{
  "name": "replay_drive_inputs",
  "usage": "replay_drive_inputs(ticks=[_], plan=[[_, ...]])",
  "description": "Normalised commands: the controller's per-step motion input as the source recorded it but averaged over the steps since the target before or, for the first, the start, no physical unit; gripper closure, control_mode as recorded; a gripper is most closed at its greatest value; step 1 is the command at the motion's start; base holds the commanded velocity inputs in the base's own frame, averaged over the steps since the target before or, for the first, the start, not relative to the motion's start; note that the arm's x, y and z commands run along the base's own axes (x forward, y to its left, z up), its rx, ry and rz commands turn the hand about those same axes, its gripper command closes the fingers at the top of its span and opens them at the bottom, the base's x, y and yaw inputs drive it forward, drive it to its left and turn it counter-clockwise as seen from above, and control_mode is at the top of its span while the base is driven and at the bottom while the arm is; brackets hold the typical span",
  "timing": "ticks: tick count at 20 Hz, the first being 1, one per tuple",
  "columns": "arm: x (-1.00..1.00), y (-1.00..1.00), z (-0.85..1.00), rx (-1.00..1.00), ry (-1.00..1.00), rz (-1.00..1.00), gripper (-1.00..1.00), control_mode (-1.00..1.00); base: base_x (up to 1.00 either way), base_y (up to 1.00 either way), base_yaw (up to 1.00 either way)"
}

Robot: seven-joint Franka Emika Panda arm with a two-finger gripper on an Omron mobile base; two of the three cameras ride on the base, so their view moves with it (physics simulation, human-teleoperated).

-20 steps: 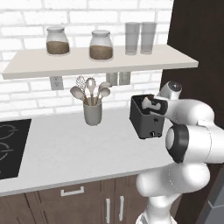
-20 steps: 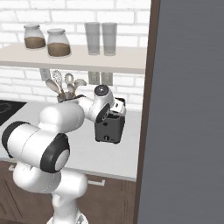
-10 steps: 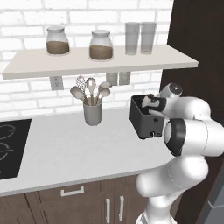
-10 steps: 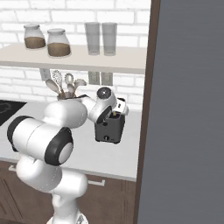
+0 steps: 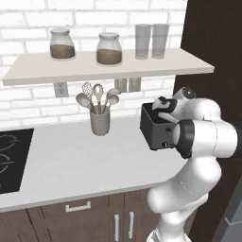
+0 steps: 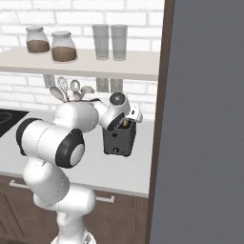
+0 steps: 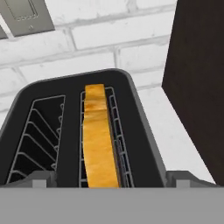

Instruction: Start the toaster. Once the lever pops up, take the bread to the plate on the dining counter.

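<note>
Backdrop: white brick wall (image 5: 28, 19) across the upper frame of both base views, with a pale shelf (image 5: 94, 71) carrying two jars (image 5: 62, 45) of brown stuff and two clear glasses (image 5: 151, 41).
Surface: white kitchen counter (image 5: 71, 160) over dark wood cabinets, a black hob (image 5: 12, 158) at the left edge of the left base view.
Utensil cup: grey cup (image 5: 100, 122) of spoons, centre of the left base view, left of the toaster.
Toaster: dark boxy toaster (image 5: 155, 130) at centre right of the left base view, beside a dark tall panel (image 7: 197, 78).
Bread: golden slice (image 7: 99, 140) standing on edge in the right-hand slot in the hand view; the left slot shows bare wire guides.
Gripper: gripper (image 6: 125, 121) poised just above the toaster top, fingers spread wide with nothing between them.
</note>
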Motion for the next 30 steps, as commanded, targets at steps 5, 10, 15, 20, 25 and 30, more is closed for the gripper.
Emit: replay_drive_inputs(ticks=[5, 10, 15, 20, 25, 30], plan=[[0.02, 0.09, -0.3, 0.04, 0.0, 0.01, -1.0, -1.0, 0.0, 0.0, 0.0], [0.14, 0.19, -0.44, 0.02, 0.01, 0.02, -1.0, -1.0, 0.0, 0.0, 0.0], [0.19, 0.29, -0.49, 0.0, 0.01, 0.02, 1.0, -1.0, 0.0, 0.0, 0.0], [0.01, 0.12, -0.41, 0.0, 0.0, 0.0, 1.0, -1.0, 0.0, 0.0, 0.0], [-0.2, 0.08, -0.11, 0.0, -0.03, 0.0, 1.0, -1.0, 0.0, 0.0, 0.0], [-0.39, 0.0, 0.41, 0.0, -0.22, 0.0, 1.0, -1.0, 0.0, 0.0, 0.0]])
